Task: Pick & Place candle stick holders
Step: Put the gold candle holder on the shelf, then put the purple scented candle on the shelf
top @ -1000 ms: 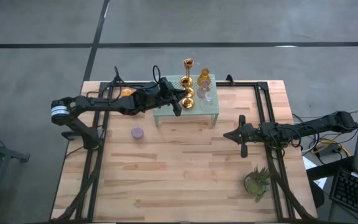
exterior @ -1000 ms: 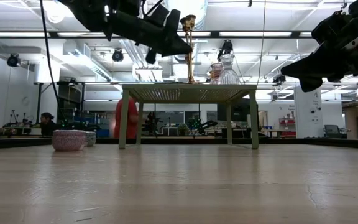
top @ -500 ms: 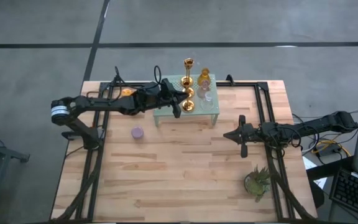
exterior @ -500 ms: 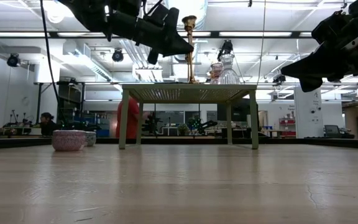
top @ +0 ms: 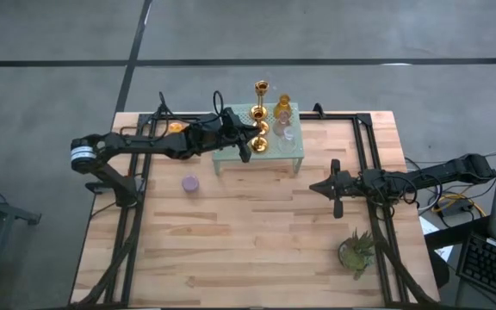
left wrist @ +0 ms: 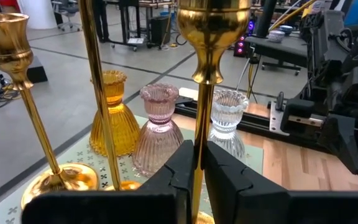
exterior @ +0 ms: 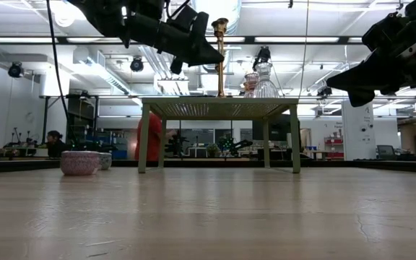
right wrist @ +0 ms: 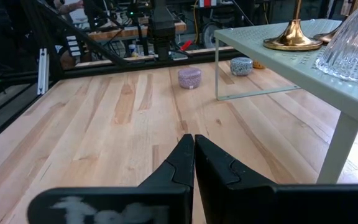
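Nothing much has moved since a second ago: both arms and every holder sit where they were.

Left gripper [top: 253, 132] is out over the pale green rack [top: 293, 148] at the table's [top: 257, 241] far edge, fingers [left wrist: 225, 177] pinched narrow on the thin stem of a gold holder [left wrist: 211, 37]. Left wrist view shows the stem running up between the two dark fingers to the gold cup above.

On the rack beside it: a second gold holder [left wrist: 11, 37] with round base, another gold stem [left wrist: 98, 87], an amber holder [left wrist: 114, 112], a pink ribbed holder [left wrist: 160, 127] and a clear holder [left wrist: 229, 115], all upright, close together. High view puts the cluster on the rack's middle and right part, tall gold holder [top: 260, 90] at the back edge.

Purple cup [top: 191, 183] sits on the bare table left of the rack, well apart from it. Low view shows it as a pinkish cup [exterior: 79, 162] with a smaller blue cup [exterior: 104, 159] just behind. Orange cup [top: 176, 127] lies near the table's far left edge by the left arm.

Right gripper [top: 335, 200] hovers over the table's right side, fingers [right wrist: 219, 168] closed together, holding nothing. Potted plant [top: 356, 250] stands near the right front corner.
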